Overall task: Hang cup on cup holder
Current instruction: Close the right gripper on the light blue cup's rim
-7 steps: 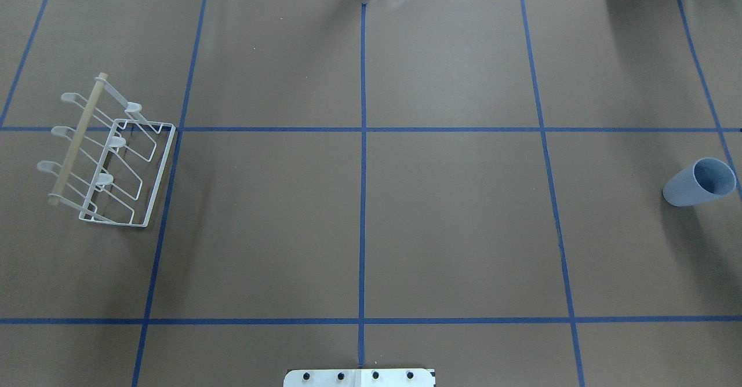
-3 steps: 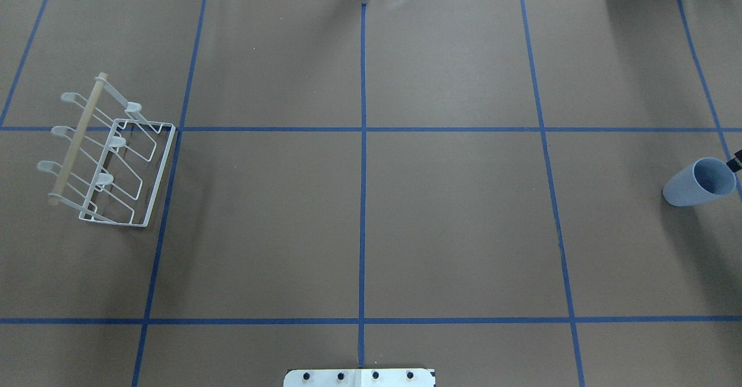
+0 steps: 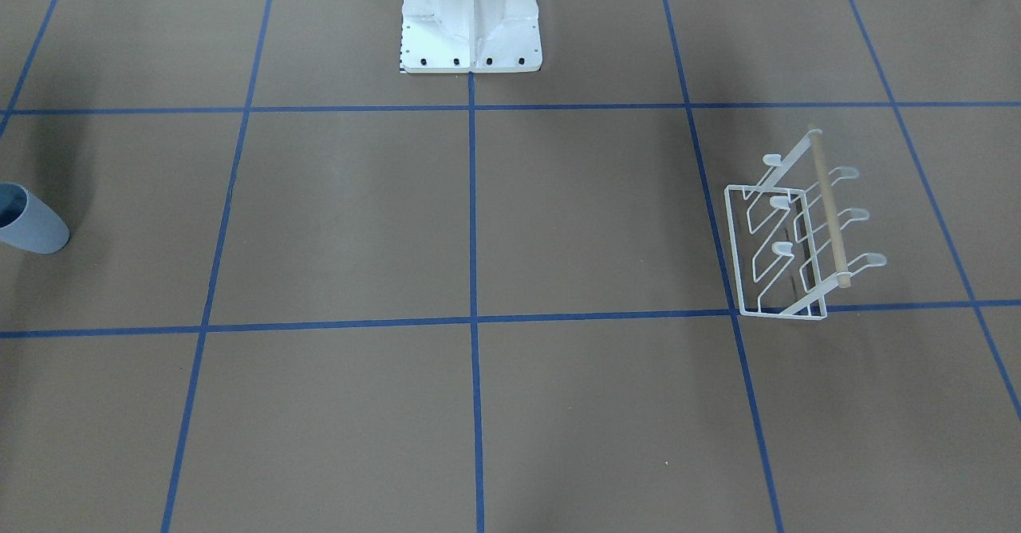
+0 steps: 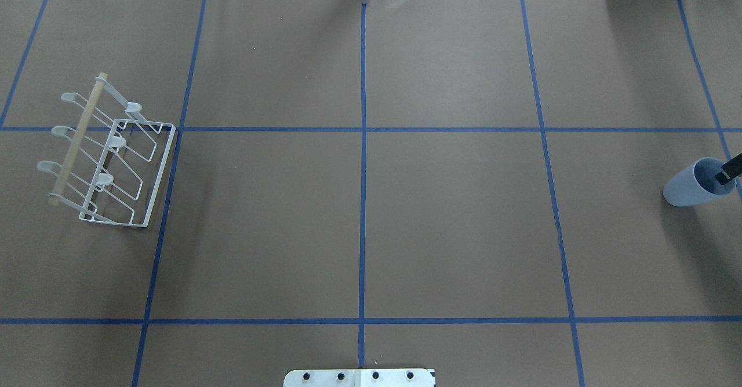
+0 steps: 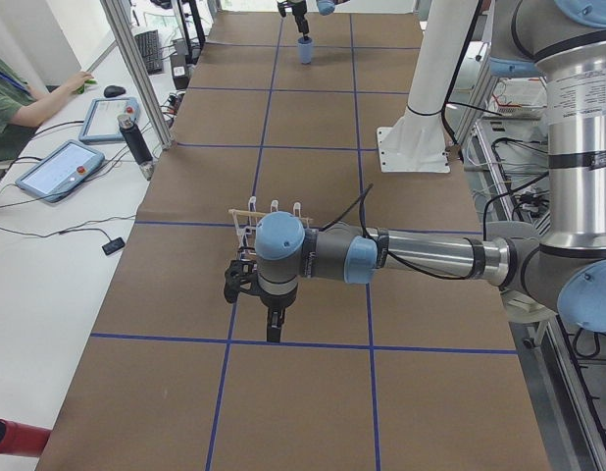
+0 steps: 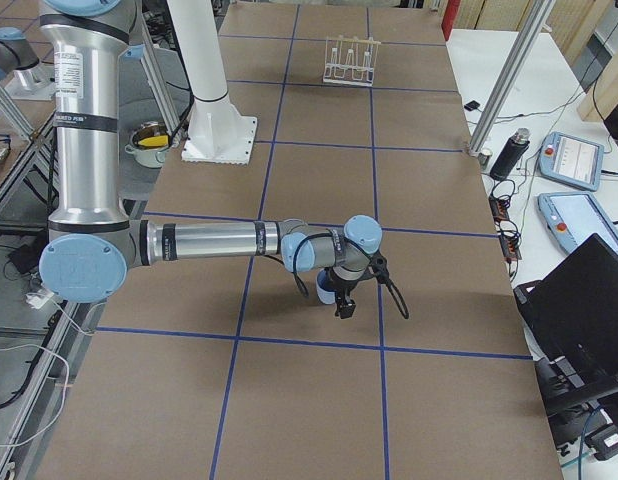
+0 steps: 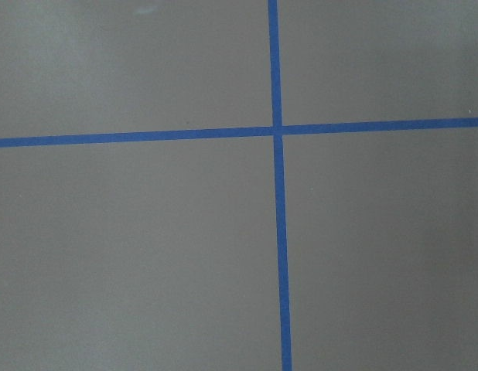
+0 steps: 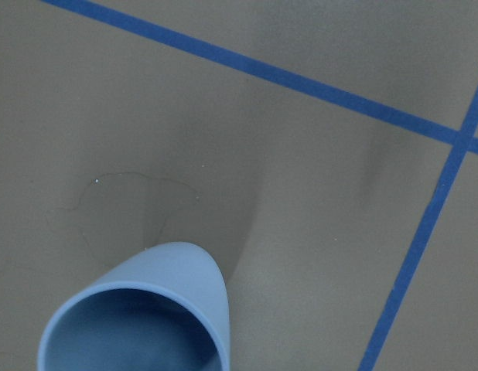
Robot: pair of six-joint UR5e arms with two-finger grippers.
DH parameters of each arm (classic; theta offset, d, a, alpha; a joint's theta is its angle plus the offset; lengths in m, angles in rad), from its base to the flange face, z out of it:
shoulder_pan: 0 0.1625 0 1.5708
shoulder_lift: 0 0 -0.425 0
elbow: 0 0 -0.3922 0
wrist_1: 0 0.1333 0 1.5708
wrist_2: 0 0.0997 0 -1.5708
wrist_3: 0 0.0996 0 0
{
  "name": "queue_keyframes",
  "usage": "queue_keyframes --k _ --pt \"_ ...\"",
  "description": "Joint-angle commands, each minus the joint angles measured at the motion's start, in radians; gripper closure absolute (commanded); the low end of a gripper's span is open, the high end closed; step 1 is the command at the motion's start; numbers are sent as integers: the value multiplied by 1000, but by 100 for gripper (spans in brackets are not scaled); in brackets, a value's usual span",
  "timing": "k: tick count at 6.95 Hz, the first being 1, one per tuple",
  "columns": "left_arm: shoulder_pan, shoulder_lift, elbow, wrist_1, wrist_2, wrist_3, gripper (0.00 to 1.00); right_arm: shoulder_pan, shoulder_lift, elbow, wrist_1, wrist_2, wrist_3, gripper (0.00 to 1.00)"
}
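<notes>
Pale blue plastic tumbler [image 4: 693, 184] upright by right edge of brown table [image 4: 452, 225], mouth up, long axis vertical. Open table between it and white wire rack [image 4: 110, 155] far left. Right gripper [image 6: 342, 303] above tumbler, one black finger [image 4: 728, 171] over mouth; spread impossible to tell. Left gripper [image 5: 273, 324] near rack, spread likewise unclear.

overhead and front cameras face each other, sharing the table [image 4: 464, 230].

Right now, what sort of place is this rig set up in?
Most likely a robotics lab test cell: a table covered in brown paper and gridded with blue tape, a white robot pedestal bolted to it, and a seated operator beside touchscreen pendants.
</notes>
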Motion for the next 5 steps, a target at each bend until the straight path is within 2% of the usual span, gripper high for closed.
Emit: queue_keyframes --k 1,5 --pt "0 0 -1 0 0 0 2 -17 3 -26 4 0 1 99" --pt "0 0 -2 0 0 -1 2 -17 26 -8 5 53 3 100"
